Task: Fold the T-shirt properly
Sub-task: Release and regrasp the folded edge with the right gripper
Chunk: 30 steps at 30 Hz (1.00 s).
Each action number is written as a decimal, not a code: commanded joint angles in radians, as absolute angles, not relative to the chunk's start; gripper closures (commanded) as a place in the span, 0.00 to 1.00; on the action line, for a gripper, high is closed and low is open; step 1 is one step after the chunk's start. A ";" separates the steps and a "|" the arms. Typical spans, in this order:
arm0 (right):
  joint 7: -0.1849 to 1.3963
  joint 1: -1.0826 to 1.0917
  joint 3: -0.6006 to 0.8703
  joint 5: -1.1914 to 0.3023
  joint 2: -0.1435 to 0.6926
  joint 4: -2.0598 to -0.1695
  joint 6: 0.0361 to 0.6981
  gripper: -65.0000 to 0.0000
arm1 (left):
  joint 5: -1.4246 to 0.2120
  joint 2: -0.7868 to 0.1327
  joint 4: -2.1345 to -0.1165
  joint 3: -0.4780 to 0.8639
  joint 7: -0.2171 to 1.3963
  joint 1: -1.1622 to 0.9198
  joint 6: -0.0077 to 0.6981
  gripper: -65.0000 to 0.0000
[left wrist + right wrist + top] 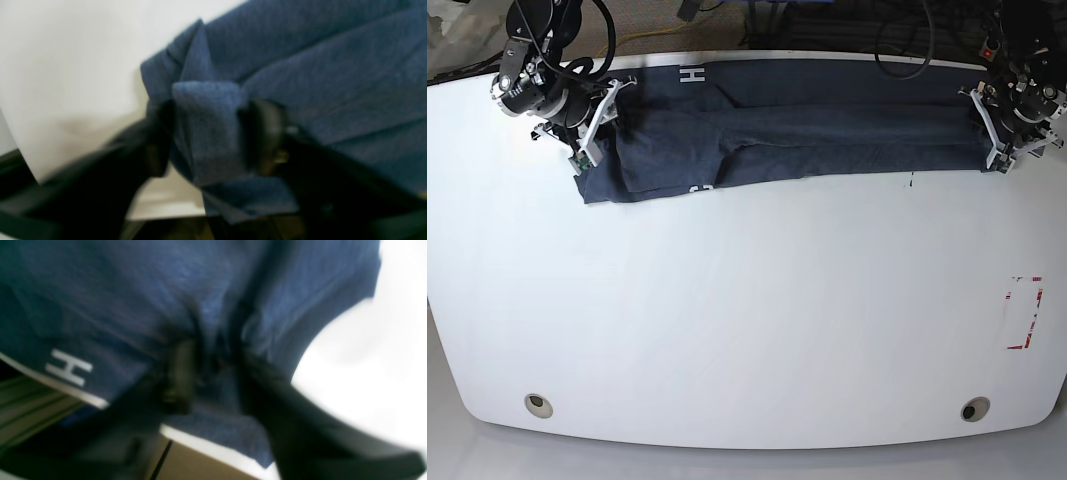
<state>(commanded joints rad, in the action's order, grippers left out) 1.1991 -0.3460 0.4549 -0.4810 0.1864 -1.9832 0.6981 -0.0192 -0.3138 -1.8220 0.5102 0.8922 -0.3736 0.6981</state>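
Note:
The T-shirt [807,130], dark navy with white letters, lies as a long band along the far edge of the white table [747,320]. At its right end in the base view, my left gripper [992,130] is shut on it; the left wrist view shows a thick fold of T-shirt [206,133] pinched between the black fingers of my left gripper [208,136]. My right gripper [597,125] holds the band's left end. In the right wrist view, the T-shirt [213,306] bunches between the fingers of my right gripper [215,376], with a white letter H [68,367] to the left.
A red-marked rectangle [1025,312] sits on the table near its right edge. Two round holes [539,404] [972,409] lie near the front edge. The table's far edge runs right behind the shirt, with cables [907,40] beyond it.

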 joint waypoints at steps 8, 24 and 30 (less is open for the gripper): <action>1.199 -0.325 0.521 -0.607 0.185 -2.018 0.698 0.44 | -0.077 -0.358 -1.917 0.478 0.892 -0.378 0.698 0.35; 1.138 -0.255 0.351 -0.570 0.148 -1.805 0.698 0.44 | -0.119 -0.358 -1.758 0.476 1.000 -0.378 0.698 0.35; 0.992 -0.226 0.349 -0.394 0.147 -1.682 0.698 0.44 | -0.120 -0.355 -1.589 0.467 0.915 -0.328 0.698 0.35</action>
<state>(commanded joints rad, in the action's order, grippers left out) 0.9920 -0.2263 0.3491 -0.3936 0.1465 -1.6824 0.6981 -0.1204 -0.3552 -1.5888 0.4672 0.9152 -0.3276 0.6981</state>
